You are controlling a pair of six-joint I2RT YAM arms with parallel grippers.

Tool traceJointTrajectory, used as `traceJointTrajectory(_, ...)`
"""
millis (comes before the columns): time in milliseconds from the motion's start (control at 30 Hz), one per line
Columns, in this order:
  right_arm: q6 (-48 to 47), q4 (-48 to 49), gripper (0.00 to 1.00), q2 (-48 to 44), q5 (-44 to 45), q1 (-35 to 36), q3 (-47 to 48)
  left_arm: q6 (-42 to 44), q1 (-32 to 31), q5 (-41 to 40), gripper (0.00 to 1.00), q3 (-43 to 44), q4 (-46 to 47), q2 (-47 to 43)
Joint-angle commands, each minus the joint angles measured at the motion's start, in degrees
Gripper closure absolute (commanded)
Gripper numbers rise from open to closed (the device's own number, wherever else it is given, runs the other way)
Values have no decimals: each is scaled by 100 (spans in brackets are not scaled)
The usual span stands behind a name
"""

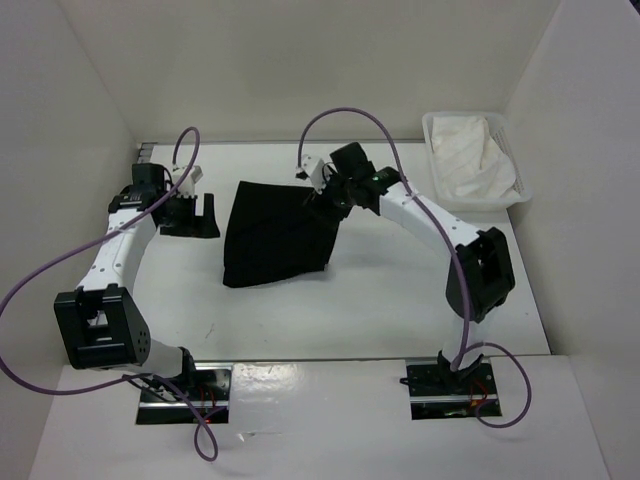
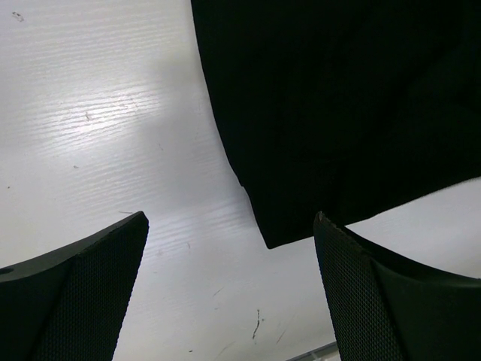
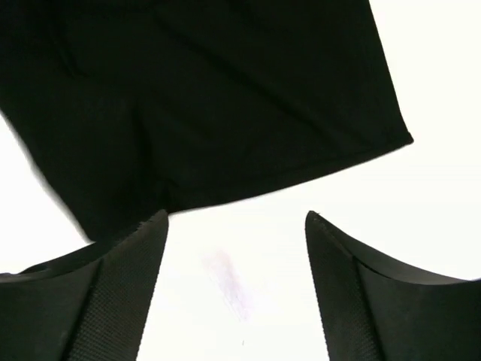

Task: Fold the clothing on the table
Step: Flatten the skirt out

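The black clothing [image 1: 278, 235] lies on the white table [image 1: 350, 310] with its upper right part still raised, in a roughly four-sided shape near the middle. My left gripper [image 1: 197, 212] hovers just left of it, open, with bare table between its fingers [image 2: 75, 293]; one corner of the clothing [image 2: 338, 98] lies just ahead. My right gripper [image 1: 322, 205] hovers at the clothing's upper right edge. In the right wrist view this gripper [image 3: 234, 278] is open over bare table [image 3: 436, 75], and the hem of the clothing [image 3: 203, 98] lies just beyond the fingertips. Neither gripper holds anything.
A small white bin [image 1: 437, 135] holding a white cloth [image 1: 470, 150] stands at the back right corner. White walls enclose the table on three sides. A faint purple smudge [image 3: 229, 282] marks the table under the right gripper. Cables loop above both arms.
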Motion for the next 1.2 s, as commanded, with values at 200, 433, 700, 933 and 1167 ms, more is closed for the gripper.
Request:
traceJointTrajectory(200, -499, -348, 18, -626, 262, 935, -816, 12, 29, 268, 4, -68, 61, -53)
traceJointTrajectory(433, -613, -447, 18, -168, 463, 1322, -1001, 65, 29, 268, 4, -68, 61, 1)
traceJointTrajectory(700, -149, 187, 18, 227, 1174, 1393, -1204, -49, -180, -599, 4, -121, 78, 299)
traceJointTrajectory(933, 510, 837, 18, 482, 1413, 1340, -1020, -410, -673, -1305, 2, 107, 202, 633)
traceJointTrajectory(1167, 836, 619, 16, 1254, 1238, 1340, -238, -524, -1103, -1287, 1, 362, 264, 1037)
